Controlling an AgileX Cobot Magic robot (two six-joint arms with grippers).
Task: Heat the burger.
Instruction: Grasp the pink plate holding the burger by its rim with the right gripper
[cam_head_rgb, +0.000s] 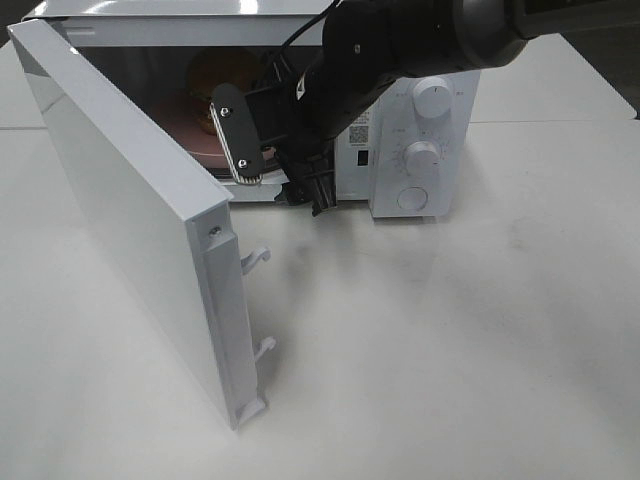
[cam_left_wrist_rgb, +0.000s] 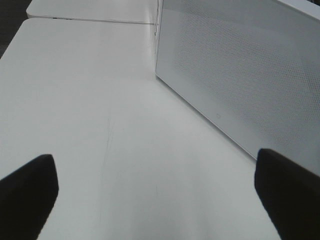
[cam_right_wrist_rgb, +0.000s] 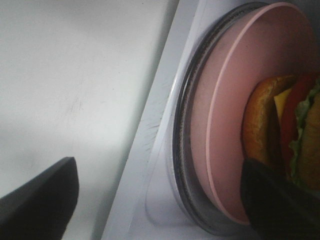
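White table (cam_head_rgb: 480, 330), white microwave (cam_head_rgb: 420, 150) with door (cam_head_rgb: 130, 220) swung wide, pink plate (cam_right_wrist_rgb: 225, 115) on glass turntable (cam_right_wrist_rgb: 182, 150) inside, burger (cam_right_wrist_rgb: 285, 130) on plate, right gripper (cam_right_wrist_rgb: 160, 200) at cavity mouth, jaws spread, empty, left gripper (cam_left_wrist_rgb: 160, 195) released beside door.

I count one microwave (cam_head_rgb: 420, 120) with one open door (cam_head_rgb: 130, 220) and two round knobs (cam_head_rgb: 432, 97). Inside I see one burger (cam_right_wrist_rgb: 280, 130) on one pink plate (cam_right_wrist_rgb: 225, 115). One worktop (cam_head_rgb: 450, 350) holds it all.
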